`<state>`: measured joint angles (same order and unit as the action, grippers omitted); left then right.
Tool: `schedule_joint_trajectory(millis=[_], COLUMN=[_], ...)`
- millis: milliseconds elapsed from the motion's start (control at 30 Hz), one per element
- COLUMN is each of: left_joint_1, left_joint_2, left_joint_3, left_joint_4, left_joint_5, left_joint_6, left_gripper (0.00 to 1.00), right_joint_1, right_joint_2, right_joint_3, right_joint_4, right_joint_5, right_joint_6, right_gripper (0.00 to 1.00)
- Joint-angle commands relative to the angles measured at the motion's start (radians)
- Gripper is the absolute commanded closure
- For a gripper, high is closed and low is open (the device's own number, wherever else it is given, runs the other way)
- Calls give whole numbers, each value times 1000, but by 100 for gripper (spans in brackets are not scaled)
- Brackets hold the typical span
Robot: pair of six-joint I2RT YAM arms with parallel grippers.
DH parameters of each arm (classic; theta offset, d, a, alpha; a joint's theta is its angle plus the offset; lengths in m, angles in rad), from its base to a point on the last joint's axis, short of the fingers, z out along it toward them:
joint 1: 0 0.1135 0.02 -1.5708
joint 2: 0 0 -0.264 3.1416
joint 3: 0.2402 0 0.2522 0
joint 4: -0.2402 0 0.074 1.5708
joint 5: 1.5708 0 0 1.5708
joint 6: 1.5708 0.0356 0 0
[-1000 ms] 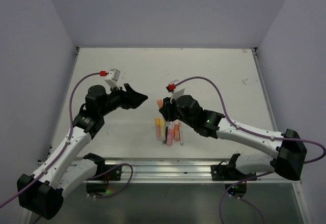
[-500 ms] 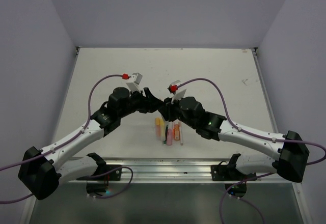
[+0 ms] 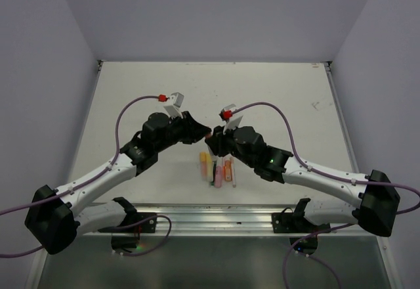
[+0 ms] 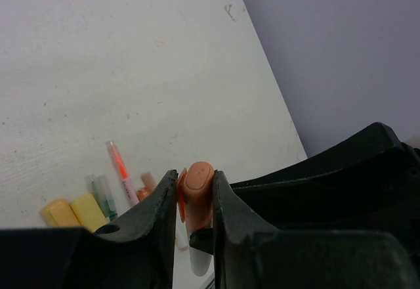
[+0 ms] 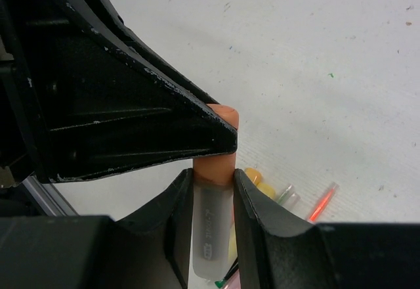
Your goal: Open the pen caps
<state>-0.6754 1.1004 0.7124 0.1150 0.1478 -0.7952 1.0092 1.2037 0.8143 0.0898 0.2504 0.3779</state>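
Note:
My right gripper (image 5: 213,182) is shut on the pale grey body of a chunky pen (image 5: 214,233) and holds it up above the table. Its orange pen cap (image 4: 198,189) is on the pen, and my left gripper (image 4: 195,178) is shut on that cap from the other side. In the top view the two grippers meet tip to tip, left gripper (image 3: 203,133) against right gripper (image 3: 214,142). Below them the other pens (image 3: 216,168) lie side by side: yellow (image 4: 88,210), green (image 4: 104,196) and a thin orange one (image 4: 118,164).
A metal rail (image 3: 216,218) runs along the table's near edge, just in front of the row of pens. Purple cables (image 3: 131,108) arc over both arms. Grey walls close in the white table (image 3: 275,85) on three sides.
My left arm has swung right to meet the right gripper, and its jaws have shut on the orange cap. The right arm has held the pen nearly still.

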Motion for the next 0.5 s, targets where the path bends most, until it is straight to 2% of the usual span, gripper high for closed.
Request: schedule_joint_trajectory(millis=[0,33,100,133,200,233,267,333,367,467], left_joint_1=[-13,-15,-15,-15,-15,-15,-15,-15,-13,-10], left_joint_2=[7,7,3,3,-5,-10,-17,-28,-39,-59], left_joint_3=[12,12,12,12,12,15,18,24,28,35], left_joint_4=[95,95,95,94,86,83,81,78,77,83], left_joint_5=[9,10,7,4,-1,-4,-4,-2,-1,1], left_joint_6=[-24,-22,-24,-21,-7,1,20,40,68,123], left_gripper=[80,90,97,100,100,100,100,100,100,100], right_joint_1=[3,3,5,5,5,3,3,-4,-12,-66], right_joint_2=[-27,-27,-36,-41,-53,-61,-69,-93,-101,-139], right_joint_3=[-6,-6,-13,-17,-30,-36,-46,-70,-79,-124], right_joint_4=[79,79,83,85,84,82,79,73,70,90], right_joint_5=[16,24,29,20,10,4,-2,-19,-73,-207], right_joint_6=[16,22,27,32,36,35,32,26,27,35], right_gripper=[96,96,94,82,65,49,42,33,27,23])
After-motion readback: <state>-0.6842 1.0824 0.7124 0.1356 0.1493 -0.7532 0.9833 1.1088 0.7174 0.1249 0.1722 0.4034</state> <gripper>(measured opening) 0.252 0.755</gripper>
